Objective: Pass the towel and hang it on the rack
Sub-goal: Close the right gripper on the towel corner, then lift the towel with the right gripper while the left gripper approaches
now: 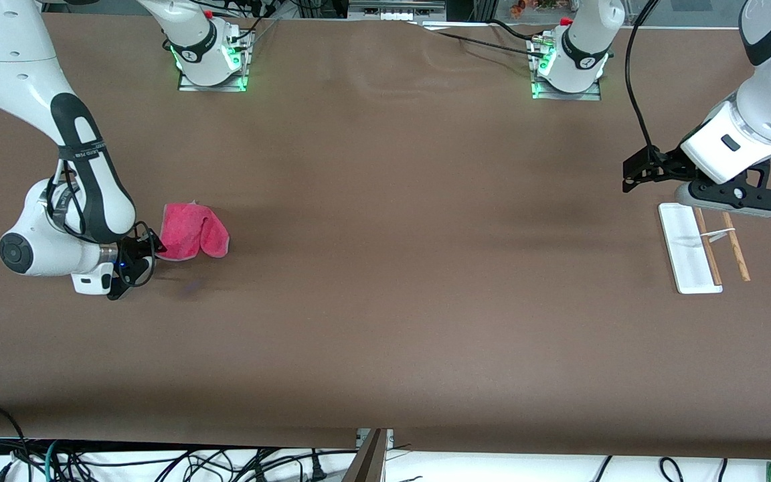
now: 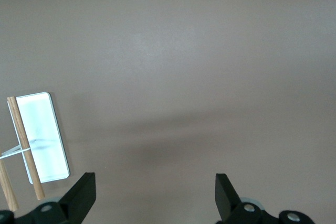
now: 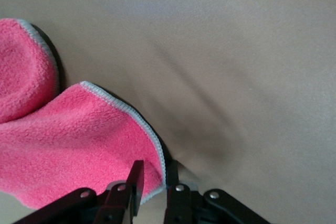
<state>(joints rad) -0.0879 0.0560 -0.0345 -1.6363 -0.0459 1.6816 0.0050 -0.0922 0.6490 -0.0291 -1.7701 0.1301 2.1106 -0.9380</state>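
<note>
The pink-red towel (image 1: 193, 231) lies crumpled on the table at the right arm's end. My right gripper (image 1: 156, 253) is low at the towel's edge, its fingers closing on a grey-stitched corner of the towel (image 3: 79, 135), as the right wrist view shows at the gripper (image 3: 155, 169). The rack (image 1: 688, 258), a white base with two brown rods, lies at the left arm's end. My left gripper (image 1: 733, 206) hangs over the table beside the rack (image 2: 42, 135). In the left wrist view the left gripper (image 2: 156, 182) stands wide open with nothing between its fingers.
The brown table (image 1: 385, 268) stretches bare between towel and rack. Both arm bases (image 1: 211, 53) stand along the table edge farthest from the front camera. Cables lie below the edge nearest it.
</note>
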